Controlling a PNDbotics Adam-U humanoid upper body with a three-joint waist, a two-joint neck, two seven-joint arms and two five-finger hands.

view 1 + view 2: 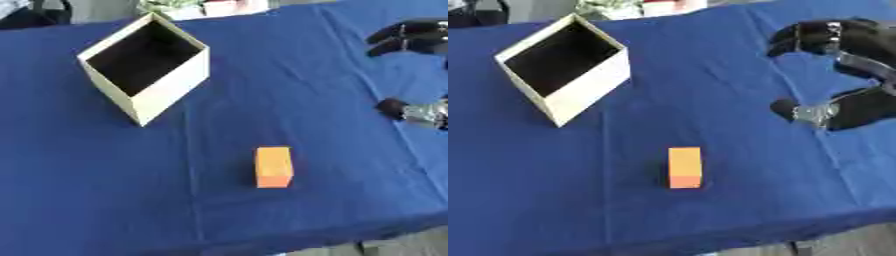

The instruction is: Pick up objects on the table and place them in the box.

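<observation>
- Right hand [846, 75] up at the right edge, above the blue cloth [737, 60], fingers and thumb spread apart with nothing between them.
- Orange block [684, 167] lying on the cloth near the front edge, down and to the left of that hand, well apart from it.
- Long axis of the block running front to back, 1 short end facing the robot.
- Open box [144, 67] far left, tilted corner-on, looking empty.
- No left hand in either view; right hand probably the one to reach.
- Likely next: down and left to the block, thumb and fingers across the narrow sides.

Orange block [684, 167] lying flat, open cream box [146, 67] seemingly empty
</observation>
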